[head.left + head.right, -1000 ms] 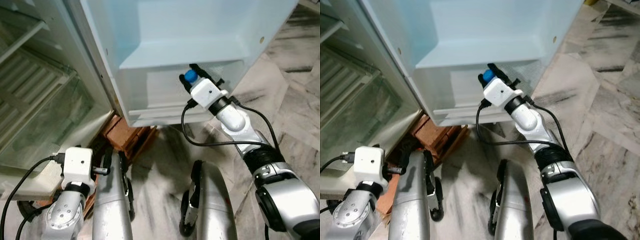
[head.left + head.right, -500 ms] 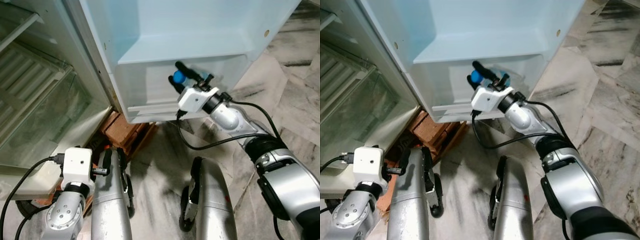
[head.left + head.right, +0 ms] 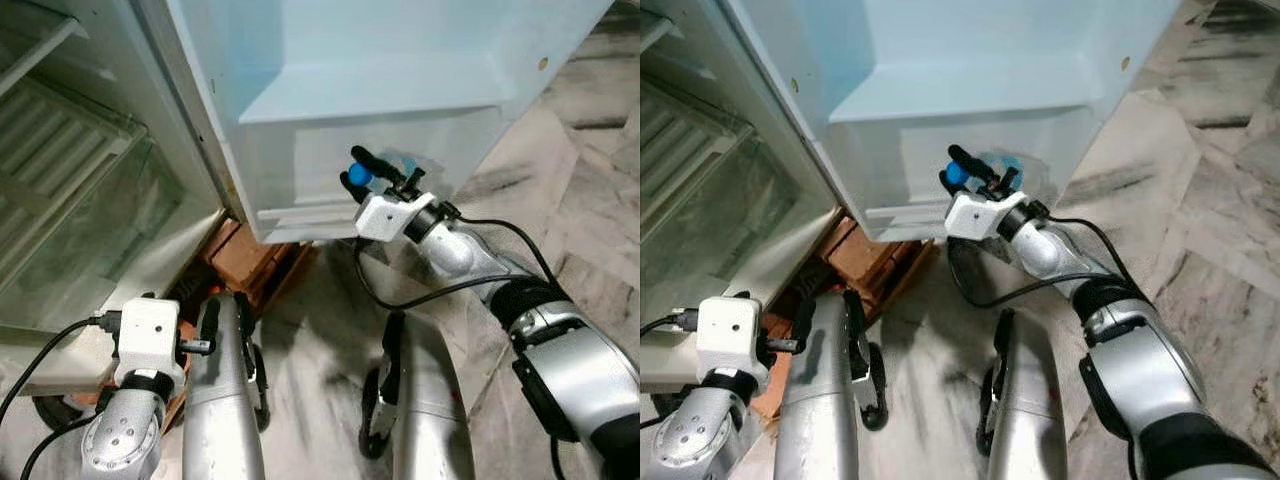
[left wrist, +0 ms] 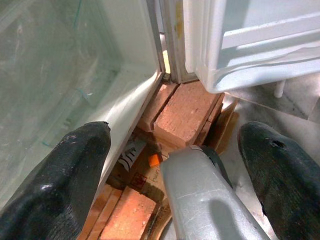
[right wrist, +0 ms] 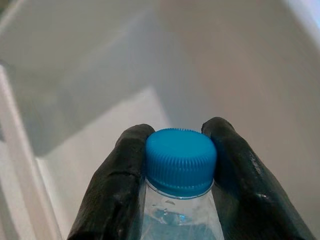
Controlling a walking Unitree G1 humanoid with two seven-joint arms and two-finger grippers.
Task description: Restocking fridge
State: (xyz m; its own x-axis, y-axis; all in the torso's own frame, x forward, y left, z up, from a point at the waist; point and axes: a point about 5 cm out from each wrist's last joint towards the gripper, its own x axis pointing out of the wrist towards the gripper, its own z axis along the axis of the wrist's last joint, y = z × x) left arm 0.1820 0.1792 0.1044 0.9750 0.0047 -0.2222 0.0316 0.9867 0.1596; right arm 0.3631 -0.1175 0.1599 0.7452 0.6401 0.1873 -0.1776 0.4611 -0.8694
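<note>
While no label is readable, the right gripper (image 5: 178,172) clamps a blue-capped water bottle (image 5: 180,165) at the fridge door's (image 3: 400,60) lower bin (image 3: 300,170); the left gripper (image 4: 175,165) hangs with fingers apart near bricks (image 4: 187,110)

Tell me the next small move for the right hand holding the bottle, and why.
Probably ease it forward and down into the door shelf. The right hand is shut on the water bottle at its blue cap, right at the shelf's translucent front, and the bottle is not yet set down.
</note>
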